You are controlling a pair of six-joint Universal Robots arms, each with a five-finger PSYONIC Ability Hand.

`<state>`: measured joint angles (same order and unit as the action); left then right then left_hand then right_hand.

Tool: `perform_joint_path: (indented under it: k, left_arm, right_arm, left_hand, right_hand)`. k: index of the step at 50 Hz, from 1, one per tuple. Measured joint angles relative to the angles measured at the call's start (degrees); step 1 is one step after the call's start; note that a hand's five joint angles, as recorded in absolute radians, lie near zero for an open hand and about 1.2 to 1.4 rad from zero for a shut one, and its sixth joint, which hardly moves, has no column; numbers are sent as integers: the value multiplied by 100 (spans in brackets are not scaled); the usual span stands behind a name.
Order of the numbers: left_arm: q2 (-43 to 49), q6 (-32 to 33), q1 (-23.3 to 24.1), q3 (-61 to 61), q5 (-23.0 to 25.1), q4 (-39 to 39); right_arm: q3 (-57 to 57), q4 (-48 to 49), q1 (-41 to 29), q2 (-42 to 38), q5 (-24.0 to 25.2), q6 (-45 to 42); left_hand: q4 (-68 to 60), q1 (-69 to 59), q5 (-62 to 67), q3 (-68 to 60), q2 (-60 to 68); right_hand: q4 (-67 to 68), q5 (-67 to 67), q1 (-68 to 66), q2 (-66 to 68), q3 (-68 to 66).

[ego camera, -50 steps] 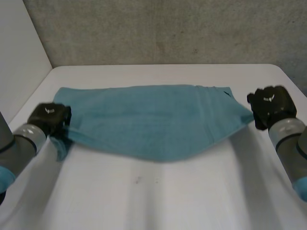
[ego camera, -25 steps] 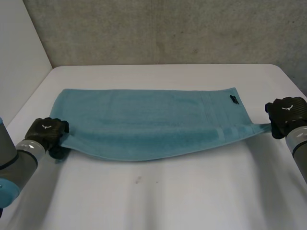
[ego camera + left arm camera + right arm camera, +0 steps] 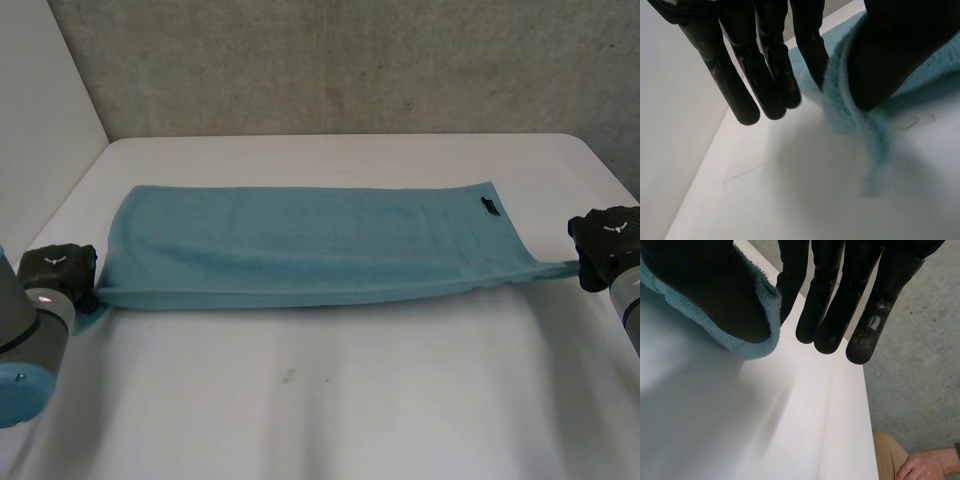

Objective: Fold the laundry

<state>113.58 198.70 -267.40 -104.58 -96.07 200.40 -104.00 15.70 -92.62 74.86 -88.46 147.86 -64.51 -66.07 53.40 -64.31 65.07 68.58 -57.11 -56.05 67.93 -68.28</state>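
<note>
A teal towel [image 3: 300, 245] lies folded lengthwise as a long strip across the white table [image 3: 330, 400], with a small black label [image 3: 488, 207] near its right end. My left hand [image 3: 58, 270] is at the strip's near left corner. In the left wrist view the thumb [image 3: 900, 45] pinches the towel [image 3: 845, 100] against one finger while the other fingers stay straight. My right hand [image 3: 610, 240] holds the near right corner, drawn out to a point. In the right wrist view the towel corner [image 3: 757, 332] is pinched under the thumb of that hand [image 3: 840, 290].
A white wall [image 3: 40, 120] borders the table's left side and a grey wall stands behind it. My right hand is close to the table's right edge [image 3: 860, 405]. Past that edge, over the concrete floor, a person's hand [image 3: 925, 467] rests on a knee.
Both hands have moved outward, apart from each other, and slightly nearer. The sagging towel has been pulled taut and its near edge is now held up off the table between my hands.
</note>
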Motion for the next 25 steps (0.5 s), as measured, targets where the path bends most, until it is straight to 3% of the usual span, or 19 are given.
perform_joint_path:
  k: [6,12,18,25]
  left_arm:
    - [-569,226,-10,-333,61,-63]
    - [-1330,1209,-95,-696,110,-502]
    - [-2024,2543,-405,-898,242,-1645]
    - [-2333,3030,-554,-881,729,-2541]
  right_arm:
    - [1,-322,-15,22,32,-218]
    - [46,-1256,54,231,57,-966]
    - [3,-2615,496,643,58,-2392]
    - [11,-3304,1041,996,169,-3350]
  left_hand:
    - [-373,0,129,-387,340]
    - [-374,0,129,-391,347]
    - [-394,0,129,-402,354]
    - [-397,0,129,-404,359]
  right_hand:
    - [0,0,0,0,0]
    - [0,0,0,0,0]
    - [0,0,0,0,0]
    - [0,0,0,0,1]
